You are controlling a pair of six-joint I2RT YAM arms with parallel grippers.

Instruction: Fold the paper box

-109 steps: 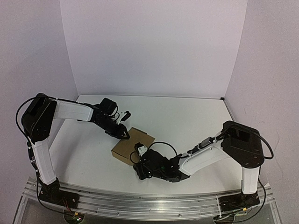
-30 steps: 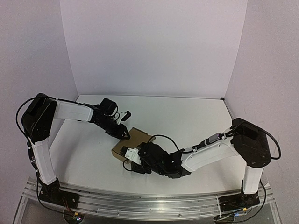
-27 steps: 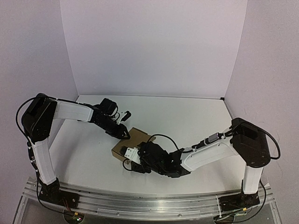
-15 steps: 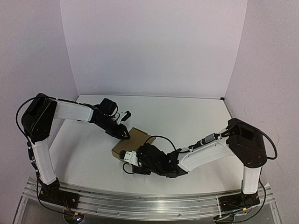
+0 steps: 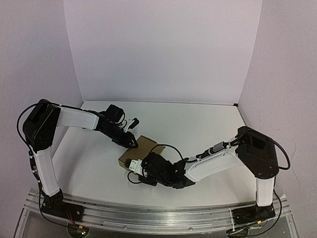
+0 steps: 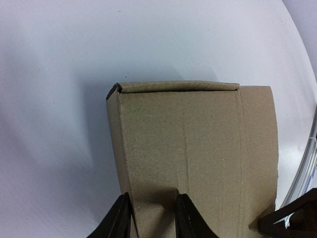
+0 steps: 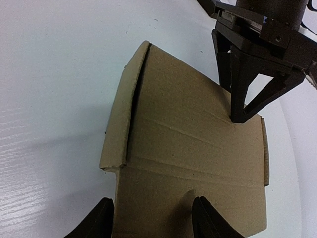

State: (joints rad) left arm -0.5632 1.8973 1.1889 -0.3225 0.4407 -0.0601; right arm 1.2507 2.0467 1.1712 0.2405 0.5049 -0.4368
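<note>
Right tool [image 7: 153, 202] wider, astride paper box [image 7: 193, 144]

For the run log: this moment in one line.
paper box: side flap loose | left hand: shut on far edge | right hand: open at near edge

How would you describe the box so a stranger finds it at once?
On the white table, look left of the middle, where the left arm and the right arm meet. The box lies between their jaws: the only brown cardboard thing there.

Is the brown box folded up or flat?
Folded into a box, not flat. One side flap is not tucked in, with a dark gap beside it.
</note>
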